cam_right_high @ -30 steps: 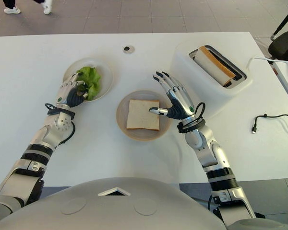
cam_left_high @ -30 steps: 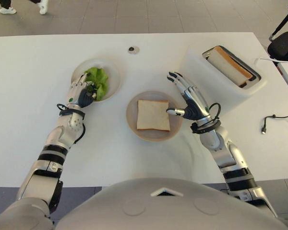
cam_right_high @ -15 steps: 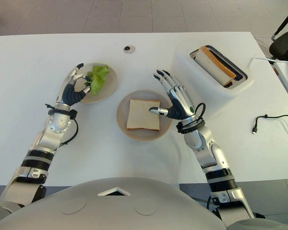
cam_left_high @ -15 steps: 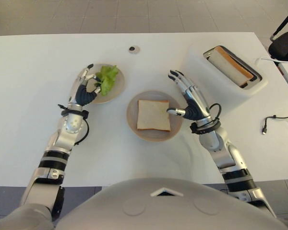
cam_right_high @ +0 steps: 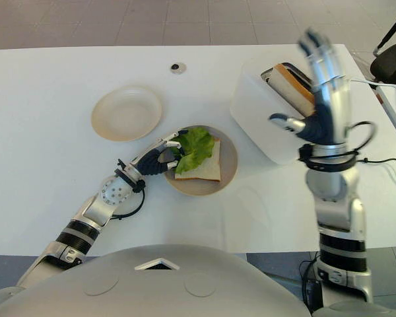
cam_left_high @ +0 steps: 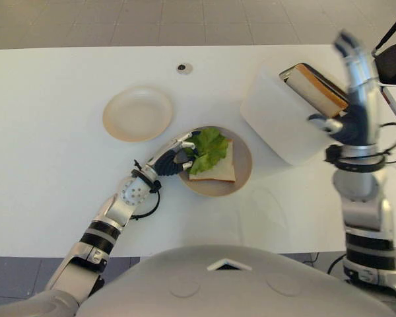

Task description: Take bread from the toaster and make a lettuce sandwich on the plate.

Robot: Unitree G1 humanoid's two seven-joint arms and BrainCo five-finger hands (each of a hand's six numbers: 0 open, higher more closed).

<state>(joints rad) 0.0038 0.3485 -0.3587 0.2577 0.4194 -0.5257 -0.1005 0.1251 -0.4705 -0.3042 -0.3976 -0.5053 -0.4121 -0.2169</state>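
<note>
My left hand (cam_left_high: pixel 168 158) is at the left rim of the tan plate (cam_left_high: pixel 244 162), its fingers pinched on a green lettuce leaf (cam_left_high: pixel 208 146) that lies over the left part of a white bread slice (cam_left_high: pixel 219 168) on that plate. A white toaster (cam_left_high: pixel 297 109) stands at the right with another bread slice (cam_left_high: pixel 320 89) sticking up from its slot. My right hand (cam_left_high: pixel 353 92) is raised in front of the toaster's right end, fingers spread open and holding nothing.
An empty small beige plate (cam_left_high: pixel 137 113) sits at the left of the table. A small dark round object (cam_left_high: pixel 181 67) lies near the far edge. A black cable (cam_right_high: pixel 383 162) runs along the right side, and a black chair (cam_left_high: pixel 393 59) stands beyond the table's right corner.
My left hand carried the lettuce from the small plate across to the bread on the tan plate. My right hand rose from beside the plate up to the toaster.
</note>
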